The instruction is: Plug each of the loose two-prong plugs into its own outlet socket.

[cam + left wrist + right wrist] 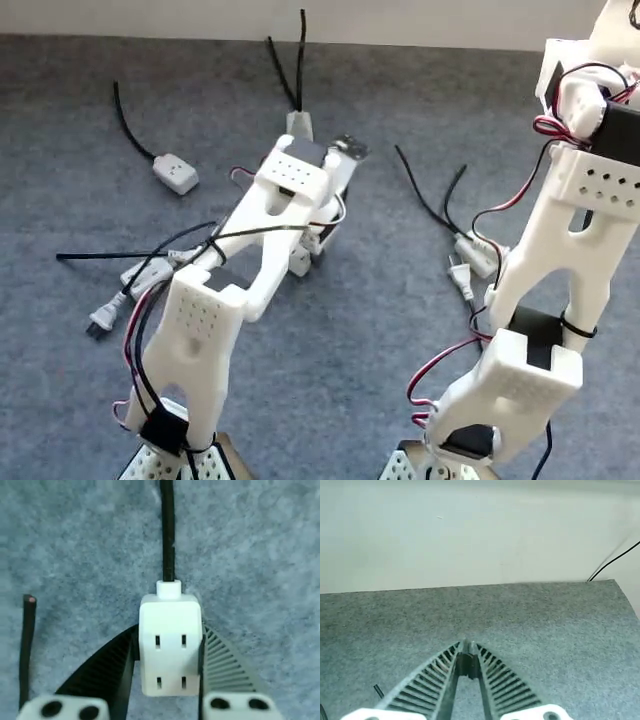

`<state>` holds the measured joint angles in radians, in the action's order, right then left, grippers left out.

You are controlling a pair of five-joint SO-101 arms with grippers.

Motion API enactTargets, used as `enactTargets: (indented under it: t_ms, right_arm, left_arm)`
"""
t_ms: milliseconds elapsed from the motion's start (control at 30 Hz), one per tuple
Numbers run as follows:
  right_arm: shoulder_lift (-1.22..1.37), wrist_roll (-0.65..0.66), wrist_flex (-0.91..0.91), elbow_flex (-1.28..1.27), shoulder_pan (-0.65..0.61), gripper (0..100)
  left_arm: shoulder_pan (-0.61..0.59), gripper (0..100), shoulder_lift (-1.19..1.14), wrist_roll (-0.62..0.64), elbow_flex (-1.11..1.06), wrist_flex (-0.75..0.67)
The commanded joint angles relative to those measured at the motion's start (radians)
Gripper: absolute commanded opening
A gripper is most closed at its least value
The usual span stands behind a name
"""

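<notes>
Grey carpet covers the surface point(350, 330), with the parts scattered across it. At the far left a white outlet socket point(176, 173) lies alone on its black cord. Nearer, by the left edge, a white plug point(100, 322) rests with its cord running in under the left arm.

In the far middle the left gripper point(169, 630) is clamped on a second socket point(170, 645). One finger presses each side, the slotted face looks up at the wrist camera, and the cord leads straight away. To the right a white plug point(460, 272) lies close to the right arm, just beside another white piece that the arm partly hides. The right gripper point(467, 652) hangs high, pointing toward the far wall, with its fingers together. I can make out nothing between them.

The step in hand looks like moving the second socket into place on the carpet and letting it go. To do it well, the hold should sit on the sides only, leaving both pairs of slots uncovered, with the socket flat on the carpet so it cannot tip. To plug in later, the right gripper would need to open, take the white plug by its body with the prongs free, line both prongs over one pair of slots and push squarely into the face. A skewed approach would likely twist the socket.
</notes>
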<state>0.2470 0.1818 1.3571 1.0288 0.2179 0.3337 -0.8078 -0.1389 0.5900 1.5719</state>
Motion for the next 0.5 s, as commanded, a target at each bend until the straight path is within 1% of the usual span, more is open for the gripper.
enactTargets:
  t_ms: [0, 67, 133, 333, 467]
  right_arm:
    - [-0.022, 0.011, -0.002, 0.041, 0.012, 0.9]
    - [-0.022, 0.011, -0.002, 0.041, 0.012, 0.9]
    - [-0.022, 0.011, -0.002, 0.041, 0.01, 0.9]
    - [-0.022, 0.011, -0.002, 0.041, 0.01, 0.9]
    - [-0.022, 0.011, -0.002, 0.041, 0.01, 0.9]
  left_arm:
    - [-0.01, 13, -0.021, -0.021, 0.035, -0.026]
    - [-0.016, 19, -0.019, 0.006, 0.035, -0.025]
    - [-0.018, 22, -0.012, 0.011, 0.035, -0.023]
    - [-0.019, 22, 0.137, 0.011, 0.035, 0.08]
    - [-0.059, 22, 0.268, 0.011, 0.035, 0.163]
